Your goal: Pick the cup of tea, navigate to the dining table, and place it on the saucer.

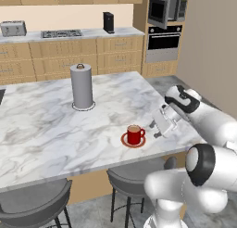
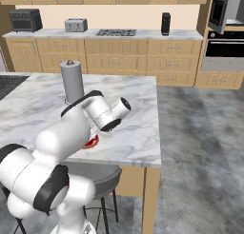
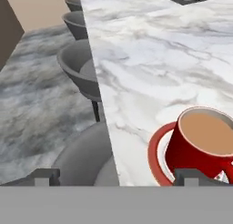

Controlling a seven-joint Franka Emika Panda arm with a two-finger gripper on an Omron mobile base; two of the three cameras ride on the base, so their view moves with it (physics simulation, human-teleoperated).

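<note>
Left base view: we note the red tea cup (image 1: 134, 135) on its saucer (image 1: 125, 141), gripper (image 1: 160, 123) just right, unclenched; rigid, spillable, so we would grasp across the body.

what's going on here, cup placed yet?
Looks placed. The cup of tea stands upright on the saucer near the front edge of the dining table. The gripper sits just beside the cup, apart from it, with its fingers spread and nothing between them. A paper-towel roll stands farther back on the marble top, and grey stools sit under the near edge.
</note>
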